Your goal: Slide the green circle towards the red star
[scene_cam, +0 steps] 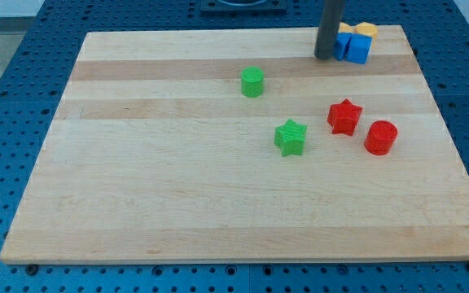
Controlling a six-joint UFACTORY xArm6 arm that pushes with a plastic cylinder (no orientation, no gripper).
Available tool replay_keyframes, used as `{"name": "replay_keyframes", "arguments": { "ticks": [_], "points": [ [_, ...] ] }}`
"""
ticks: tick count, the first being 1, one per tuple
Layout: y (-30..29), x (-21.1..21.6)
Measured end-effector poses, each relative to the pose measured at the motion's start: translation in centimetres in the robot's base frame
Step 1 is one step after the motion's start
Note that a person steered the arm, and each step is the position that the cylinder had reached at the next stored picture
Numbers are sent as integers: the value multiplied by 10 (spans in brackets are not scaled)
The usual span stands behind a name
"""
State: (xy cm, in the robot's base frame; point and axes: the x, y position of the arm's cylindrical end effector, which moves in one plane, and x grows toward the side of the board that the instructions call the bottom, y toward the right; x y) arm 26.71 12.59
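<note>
My tip (pixel 325 57): at the table's (pixel 177 212) top edge, touching a blue block (pixel 353 47), partly hiding it.
Hand: none, just the rod.
Green circle (pixel 252 82): well left of the tip, up-left of the red star (pixel 344 116).
Orange blocks (pixel 365 30): partly hidden behind the blue.

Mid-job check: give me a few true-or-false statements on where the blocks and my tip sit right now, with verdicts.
1. My tip touches the green circle. False: it is at the view's top, beside the blue blocks.
2. The red star lies to the view's right of the green star. True.
3. The red circle sits at the view's left edge. False: it is right of the red star.
4. The green circle is apart from the red star. True.
</note>
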Motion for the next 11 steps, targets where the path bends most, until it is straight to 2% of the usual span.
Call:
{"name": "replay_keyframes", "arguments": {
  "ticks": [3,4,5,6,9,11],
  "points": [
    [-144,21],
    [-168,34],
    [-168,56],
    [-154,61],
    [-75,65],
    [-45,93]
  ]
}}
